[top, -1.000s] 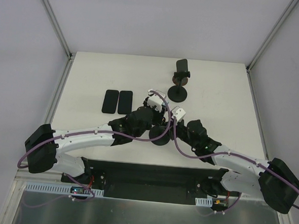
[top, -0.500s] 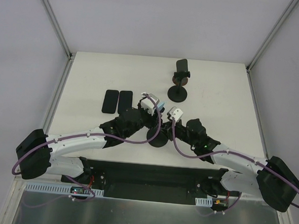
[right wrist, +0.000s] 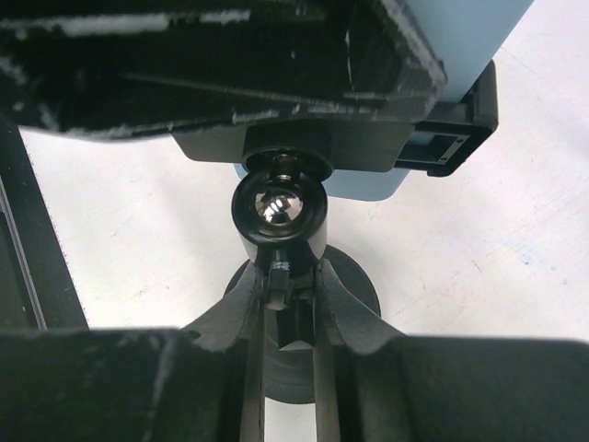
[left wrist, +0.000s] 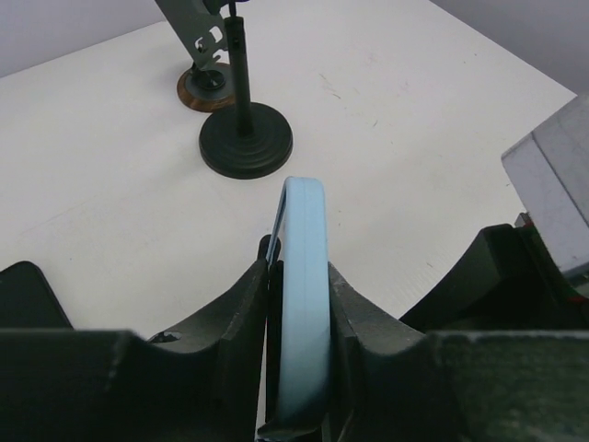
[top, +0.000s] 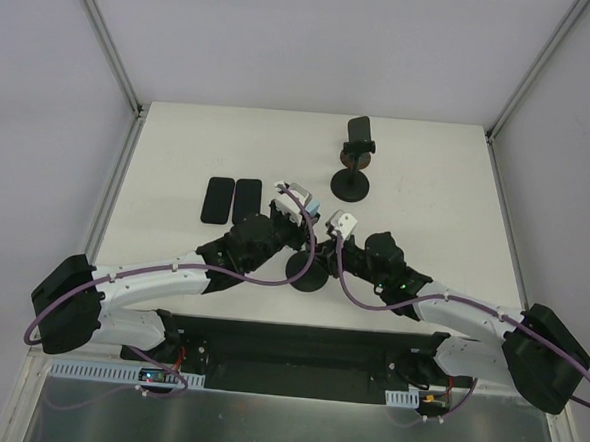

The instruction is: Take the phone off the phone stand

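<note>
white table [left wrist: 414, 110], blue phone [left wrist: 304, 313] clamped in left end effector [left wrist: 296, 276]

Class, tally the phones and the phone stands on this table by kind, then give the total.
Phone stands: 3, the near phone stand, the far black phone stand and the brown-based one behind it
Phones: 3, the light blue phone and two flat black phones
Total: 6
</note>
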Available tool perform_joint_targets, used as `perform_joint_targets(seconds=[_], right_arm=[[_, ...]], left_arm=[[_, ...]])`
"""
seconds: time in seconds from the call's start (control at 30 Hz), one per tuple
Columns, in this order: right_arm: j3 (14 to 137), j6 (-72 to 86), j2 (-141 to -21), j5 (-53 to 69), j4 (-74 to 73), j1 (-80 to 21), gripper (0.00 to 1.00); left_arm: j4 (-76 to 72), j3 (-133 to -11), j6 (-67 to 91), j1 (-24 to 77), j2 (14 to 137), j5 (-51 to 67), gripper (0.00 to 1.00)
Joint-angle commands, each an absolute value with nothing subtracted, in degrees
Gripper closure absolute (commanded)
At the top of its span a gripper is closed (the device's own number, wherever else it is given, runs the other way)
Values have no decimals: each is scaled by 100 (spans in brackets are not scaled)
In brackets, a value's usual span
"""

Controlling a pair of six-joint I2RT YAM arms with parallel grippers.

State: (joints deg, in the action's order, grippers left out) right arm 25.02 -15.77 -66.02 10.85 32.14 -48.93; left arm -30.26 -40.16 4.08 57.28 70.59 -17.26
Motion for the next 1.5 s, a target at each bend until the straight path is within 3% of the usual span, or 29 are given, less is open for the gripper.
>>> perform_joint_targets(seconds=[0.0,0.03,0.07,0.13,0.17,0.23,0.27,0.33,0.5,0.6,0.7,0.8,0.83,0.9,1.23,1.47], right_arm=[[2725,-1441,-6662,1556,3428,-4931,99],[2742,-1433,-6662,1573,3436,-4939,99],[2751,-1433,-6671,1582,3428,-4939,99],[2742,-1415,-6671,1582,3419,-4931,96],[2760,-1415,-6662,1565,3419,-4939,82],[2768,-1424,-6636,1547,3410,-4939,67],[2803,-1441,-6618,1547,3367,-4931,52],[2856,-1485,-6557,1503,3296,-4939,37],[3032,-1564,-6583,1310,3226,-4931,31],[3120,-1591,-6723,1318,3226,-4922,34],[3225,-1626,-6847,1353,3234,-4922,43],[3252,-1670,-6934,1502,3226,-4922,65],[3252,-1687,-6935,1564,3226,-4922,80],[3270,-1731,-6970,1801,3173,-4922,99],[3533,-1925,-7137,3215,2883,-5124,99],[3533,-1951,-7119,3349,2830,-5212,99]], left_arm=[[-3419,-3946,255,5678,6873,-1881,80],[-3419,-3938,237,5678,6873,-1881,85],[-3419,-3938,229,5678,6882,-1872,97],[-3393,-3955,237,5678,6864,-1793,100],[-3366,-3964,290,5686,6873,-1741,100],[-3349,-3981,360,5739,6908,-1644,100],[-3305,-3999,378,5765,6934,-1644,100],[-3252,-4034,413,5862,7022,-1644,100],[-3217,-3973,632,5959,7014,-1573,100],[-3191,-3981,677,5994,7014,-1529,100],[-3182,-3990,703,6012,7022,-1494,100],[-3190,-4051,765,6012,7075,-1494,100],[-3190,-4069,756,6012,7093,-1494,100],[-3252,-4104,773,6012,7145,-1538,100],[-4227,-4008,921,5661,7462,-1241,100],[-4605,-4175,1019,5476,7839,-932,100]])
